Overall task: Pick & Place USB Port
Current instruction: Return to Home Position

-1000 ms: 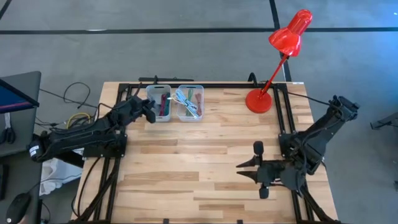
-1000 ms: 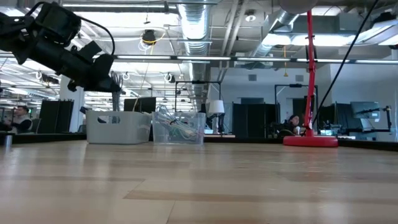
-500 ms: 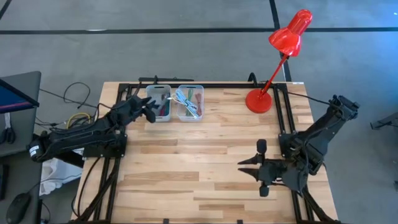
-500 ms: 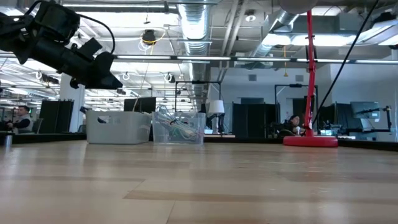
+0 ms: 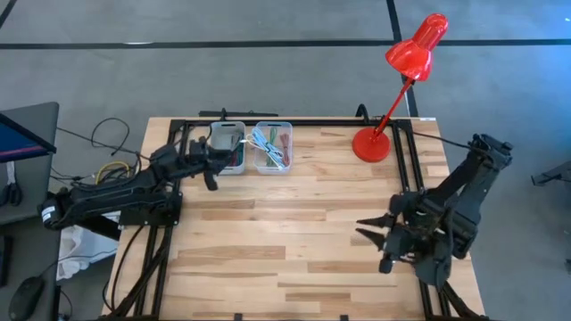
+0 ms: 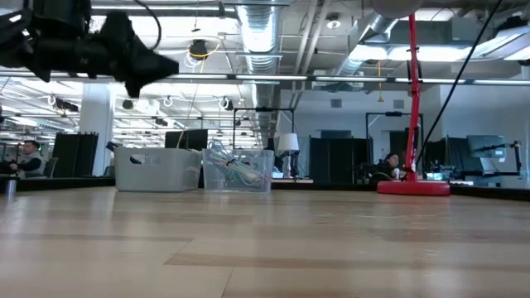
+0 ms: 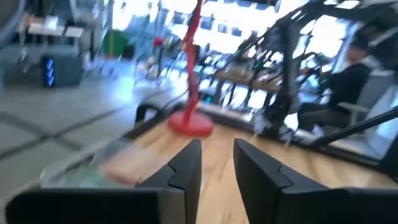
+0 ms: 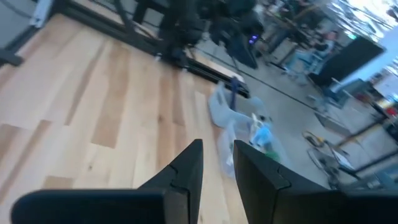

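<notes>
The left end effector (image 5: pixel 212 165), fingers slightly apart and empty like the right end effector (image 5: pixel 366 234), hangs beside the gray bin (image 5: pixel 228 130) and could clip it swinging home.

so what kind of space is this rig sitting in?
Likely an open-plan robotics lab or industrial office. The low view shows exposed ceiling ducts, rows of desks with monitors and a seated person behind the wooden table; the high view shows bare gray floor with dark lines.
</notes>
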Available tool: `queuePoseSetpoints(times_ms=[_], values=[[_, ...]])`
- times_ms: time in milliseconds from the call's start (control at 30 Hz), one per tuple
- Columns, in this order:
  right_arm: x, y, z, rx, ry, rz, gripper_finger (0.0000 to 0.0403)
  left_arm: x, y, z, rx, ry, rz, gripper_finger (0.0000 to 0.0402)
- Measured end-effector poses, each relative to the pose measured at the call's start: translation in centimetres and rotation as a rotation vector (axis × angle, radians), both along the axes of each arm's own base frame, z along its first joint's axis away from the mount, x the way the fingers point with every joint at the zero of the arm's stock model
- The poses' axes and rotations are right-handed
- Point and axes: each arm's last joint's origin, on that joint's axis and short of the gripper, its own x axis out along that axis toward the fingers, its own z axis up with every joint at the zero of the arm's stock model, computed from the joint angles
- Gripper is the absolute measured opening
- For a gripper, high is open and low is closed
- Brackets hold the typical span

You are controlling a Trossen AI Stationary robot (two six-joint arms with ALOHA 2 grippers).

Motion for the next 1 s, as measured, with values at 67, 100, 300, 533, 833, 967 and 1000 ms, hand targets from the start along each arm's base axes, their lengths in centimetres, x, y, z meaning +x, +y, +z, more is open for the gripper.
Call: queuePoseSetpoints(times_ms=[67,100,300,533,833,967,1000], values=[[-1.0,-0.5,0.0,0.014,-0.015,-0.034,0.0082,-0.1,-0.4,0.5,0.044,-0.043,-0.021,0.0086],[-1.5,-0.8,0.0,0.025,-0.02,-0.044,0.0082,-0.2,-0.6,0.7,0.063,-0.054,-0.029,0.0082],[-3.1,-2.6,0.9,0.077,-0.052,-0.062,0.0082,-0.4,-1.7,1.1,0.091,-0.089,-0.124,0.0063],[-2.3,-3.1,1.3,0.083,-0.041,-0.052,0.0082,-0.1,-2.6,1.0,0.087,-0.083,-0.201,0.0044],[-0.3,-5.2,-1.4,0.093,-0.027,-0.106,0.0082,0.1,-3.7,1.0,0.08,-0.084,-0.285,0.0026],[-0.8,-6.1,-0.2,0.104,-0.123,-0.046,0.008,0.0,-4.2,1.2,0.082,-0.099,-0.323,0.0017],[-1.0,-6.3,0.3,0.109,-0.159,-0.005,0.0077,0.0,-4.3,1.3,0.085,-0.104,-0.325,0.0015]])
